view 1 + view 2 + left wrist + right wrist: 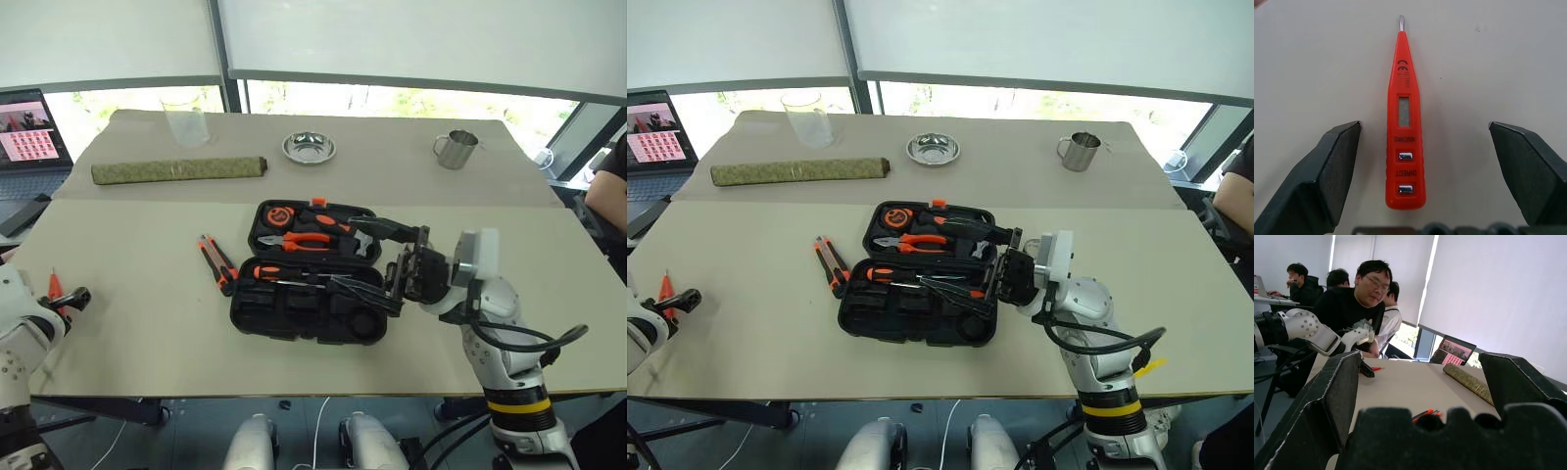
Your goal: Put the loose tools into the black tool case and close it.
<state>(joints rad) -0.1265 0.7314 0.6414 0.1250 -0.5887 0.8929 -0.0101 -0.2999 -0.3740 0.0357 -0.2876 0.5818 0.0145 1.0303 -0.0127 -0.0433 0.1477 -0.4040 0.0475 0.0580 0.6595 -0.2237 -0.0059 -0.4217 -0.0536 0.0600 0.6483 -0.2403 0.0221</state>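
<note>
Two grippers are at work over the table [137,323]. The left gripper [1425,161] is near the table's left edge, with its fingers [1334,166] spread wide, one on each side of the small orange tester pen [1404,132]. The pen lies flat on the table between them, touched by neither finger, so it is not gripped yet. The pen's long body runs along the gap between the fingers, which I judge makes a pinch across its narrow sides possible.

The right gripper [392,264] hangs over the right end of the black tool case [309,294], and its fingers are also spread and hold nothing. The case lies open near the middle of the table, with its front half toward the table's front edge. Pliers [302,240] and other orange-black tools already sit in its moulded slots, and a screwdriver [294,277] lies across the hinge area.

An orange-black utility knife [217,262] is loose on the table just to the left of the case. A rolled green mat [179,169] lies further back, well apart from the case. I judge that the pen and the knife remain to be packed before the case can be closed.
</note>
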